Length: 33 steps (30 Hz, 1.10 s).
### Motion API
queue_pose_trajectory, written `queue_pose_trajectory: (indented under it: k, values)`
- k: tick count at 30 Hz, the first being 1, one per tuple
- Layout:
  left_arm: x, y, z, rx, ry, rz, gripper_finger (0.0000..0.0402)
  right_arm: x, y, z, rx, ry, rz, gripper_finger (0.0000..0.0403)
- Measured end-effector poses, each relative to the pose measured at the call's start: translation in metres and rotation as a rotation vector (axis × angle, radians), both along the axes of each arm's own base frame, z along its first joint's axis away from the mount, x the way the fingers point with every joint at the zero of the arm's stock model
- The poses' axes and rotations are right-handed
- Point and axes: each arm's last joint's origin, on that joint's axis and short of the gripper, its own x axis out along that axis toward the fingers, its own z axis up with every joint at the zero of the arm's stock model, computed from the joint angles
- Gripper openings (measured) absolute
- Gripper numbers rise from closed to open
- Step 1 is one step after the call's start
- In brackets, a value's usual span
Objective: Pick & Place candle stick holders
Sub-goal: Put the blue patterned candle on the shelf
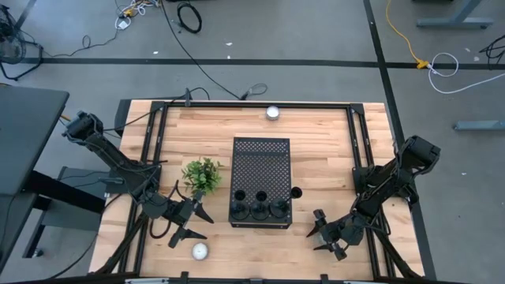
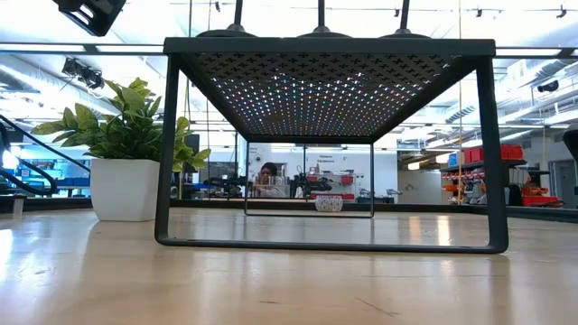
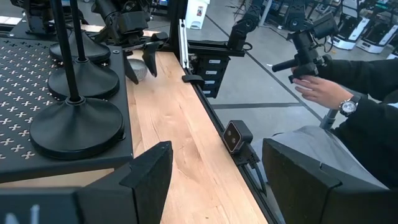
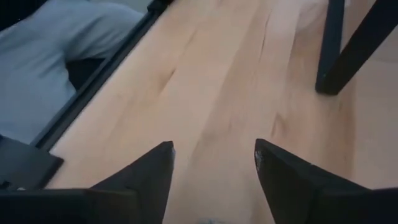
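Note:
Three slim black candle stick holders [image 1: 259,209] stand side by side on their round bases along the near edge of the black perforated box [image 1: 260,170]. Their bases show in the left wrist view [image 3: 76,127], their stems in the low view [image 2: 321,13]. The dark round thing [image 1: 297,192] by the box's right side is the top of the rightmost holder. My left gripper [image 1: 189,223] is open and empty, left of the box near the front edge; it also shows in its wrist view [image 3: 214,162]. My right gripper [image 1: 323,234] is open and empty, right of the box; it also shows in its wrist view [image 4: 214,149].
A potted plant [image 1: 202,175] stands left of the box. One small white candle [image 1: 200,251] lies near the front edge by my left gripper, another [image 1: 272,112] at the far edge. A person's hand [image 3: 323,93] shows beyond the table's front edge. The box's leg [image 4: 336,50] stands ahead of my right gripper.

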Motion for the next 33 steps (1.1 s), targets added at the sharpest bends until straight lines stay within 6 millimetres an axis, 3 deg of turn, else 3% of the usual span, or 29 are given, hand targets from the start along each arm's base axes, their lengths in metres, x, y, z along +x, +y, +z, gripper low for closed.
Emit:
queue_pose_trajectory:
  k: [7,12,17,26,33]
  values:
    - [0.000,0.000,0.000,0.000,0.000,0.000,0.0248,0.003,0.002,0.006,0.038,-0.074,-0.046,0.0217]
    - [0.000,0.000,0.000,0.000,0.000,0.000,0.0248,0.002,0.002,0.004,-0.003,-0.053,0.014,0.0225]
    - [0.000,0.000,0.000,0.000,0.000,0.000,0.0248,0.001,0.003,0.004,0.016,-0.033,0.051,0.0265]
    - [0.000,0.000,0.000,0.000,0.000,0.000,0.0248,-0.001,0.004,0.001,0.025,0.018,0.112,0.0392]
    - [0.000,0.000,0.000,0.000,0.000,0.000,0.0248,-0.007,0.003,-0.004,-0.014,0.080,0.122,0.0379]
